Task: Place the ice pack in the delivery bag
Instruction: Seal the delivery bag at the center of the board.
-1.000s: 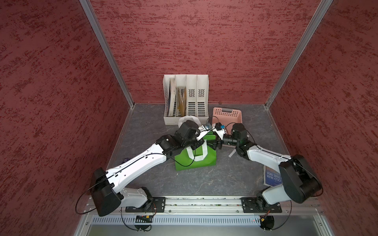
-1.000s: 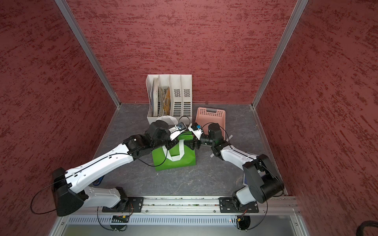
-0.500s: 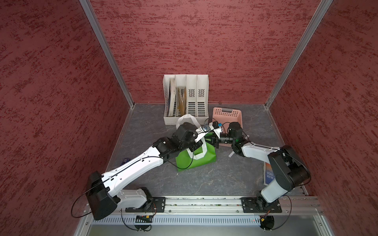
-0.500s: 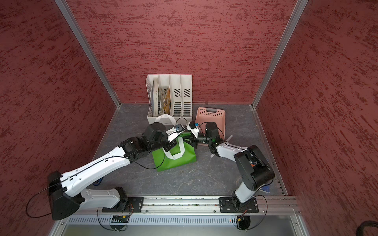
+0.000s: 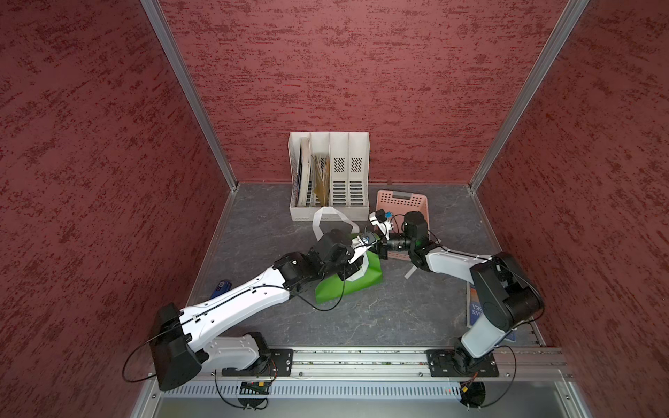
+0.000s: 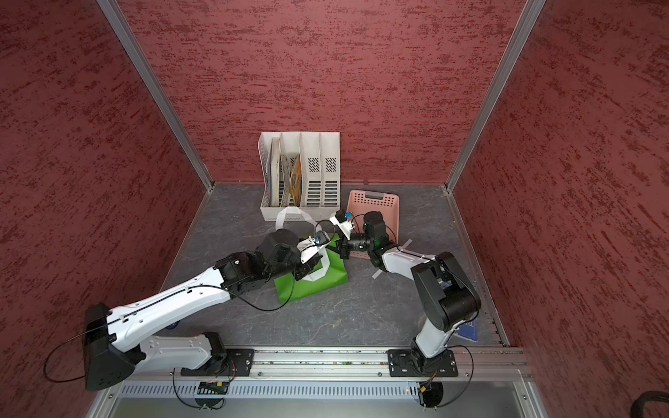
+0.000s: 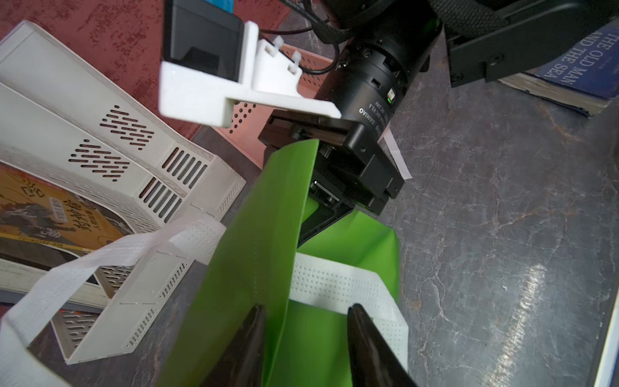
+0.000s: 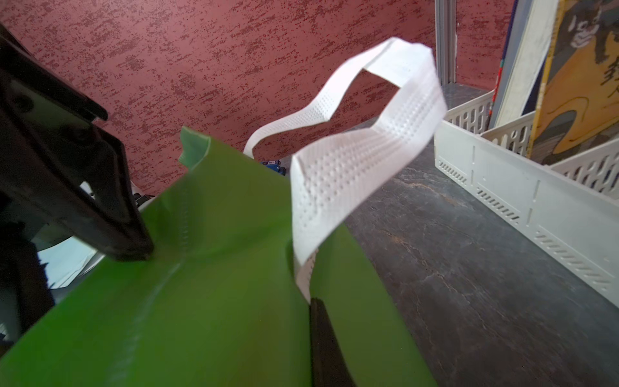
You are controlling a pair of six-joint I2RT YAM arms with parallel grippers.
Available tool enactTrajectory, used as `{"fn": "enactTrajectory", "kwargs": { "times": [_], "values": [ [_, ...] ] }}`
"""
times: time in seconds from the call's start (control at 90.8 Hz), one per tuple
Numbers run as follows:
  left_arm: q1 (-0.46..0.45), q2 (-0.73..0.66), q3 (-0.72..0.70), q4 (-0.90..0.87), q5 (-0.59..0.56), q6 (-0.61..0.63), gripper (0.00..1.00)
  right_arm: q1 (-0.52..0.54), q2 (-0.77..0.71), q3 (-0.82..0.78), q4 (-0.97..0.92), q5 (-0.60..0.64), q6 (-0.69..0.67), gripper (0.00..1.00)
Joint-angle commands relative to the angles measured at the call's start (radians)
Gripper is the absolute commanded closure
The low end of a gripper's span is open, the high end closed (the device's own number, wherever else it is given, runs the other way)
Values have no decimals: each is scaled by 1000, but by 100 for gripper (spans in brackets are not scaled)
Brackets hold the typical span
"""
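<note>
On the grey tabletop, in front of the white magazine file (image 5: 329, 173) and beside the pink basket (image 5: 402, 202), the green delivery bag (image 5: 347, 286) is seen slumped in both top views. Both wrists are crowded over its rim there, so neither pincer can be read. That is settled by the wrist views. The left gripper (image 7: 306, 310) is shown with its black fingers apart, a fold of green fabric standing between them. The right gripper (image 7: 313, 221) is clamped on the bag's upper edge, only one finger (image 8: 321, 335) being shown by its own camera beside a white strap handle (image 8: 351, 160). A blue book (image 7: 569, 73) is legible only in the left wrist view. The left arm is stretched long and low from the rail; the right arm is folded, elbow raised, forearm laid level toward the bag. The ice pack cannot be made out.
</note>
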Motion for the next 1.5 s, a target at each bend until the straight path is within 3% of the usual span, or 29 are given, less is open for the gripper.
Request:
{"fn": "enactTrajectory", "kwargs": {
  "times": [0.0,0.033,0.165,0.308,0.485,0.584,0.881,1.014,1.124,1.157,1.223,1.344,1.487],
  "values": [
    [-2,-20,-27,41,-68,-11,41,-16,-33,-16,77,1,52,100],
    [0,-23,-33,70,-91,-12,34,-16,-44,-28,94,3,59,100],
    [22,-2,-22,146,-183,-18,27,-17,-81,-52,107,7,88,100],
    [45,23,-6,183,-198,6,27,-9,-110,-66,103,6,105,99],
    [55,47,9,152,-129,54,30,8,-125,-78,105,19,113,96],
    [55,48,2,153,-123,76,37,14,-131,-79,106,23,115,96],
    [27,76,-69,336,-201,123,75,31,-184,-85,131,15,177,97],
    [3,80,-101,367,-161,127,85,43,-204,-92,155,25,219,98],
    [-14,74,-123,371,-149,133,86,48,-204,-94,168,38,243,100],
    [-17,64,-126,362,-137,130,84,48,-205,-96,162,48,243,100],
    [-17,32,-126,313,-107,120,67,48,-205,-96,133,68,223,100],
    [-15,-37,-124,213,-56,69,45,49,-203,-91,82,108,183,100],
    [-11,-83,-154,175,-1,0,35,49,-205,-91,80,117,172,100]
  ]
}}
